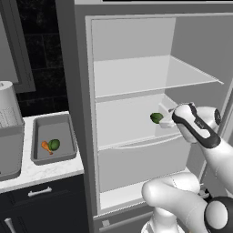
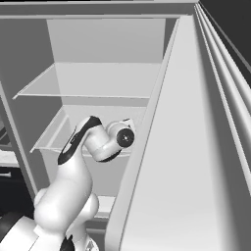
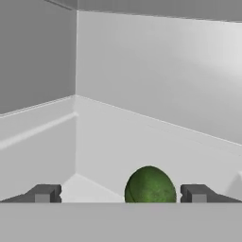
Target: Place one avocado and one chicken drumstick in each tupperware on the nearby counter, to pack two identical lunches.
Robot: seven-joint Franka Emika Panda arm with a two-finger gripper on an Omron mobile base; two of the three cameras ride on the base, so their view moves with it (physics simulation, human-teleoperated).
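Inside the fridge [image 1: 136,59], one avocado [image 3: 150,185] sat on the middle shelf between the wide-open gripper's [image 3: 120,194] fingertips, ungrasped. One tray [image 1: 53,139] on the counter [image 1: 45,170] held one avocado [image 1: 54,144] and one drumstick [image 1: 46,147].

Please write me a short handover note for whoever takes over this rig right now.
End effector: open, holding nothing, reaching into the fridge with an avocado between its fingertips, nearer one of them.
Counter: one tray already holds an avocado and a drumstick.
Done: one lunch packed.
Left: grasp this fridge avocado, carry it to the second tray, then add a drumstick; no spare drumstick is visible from here.
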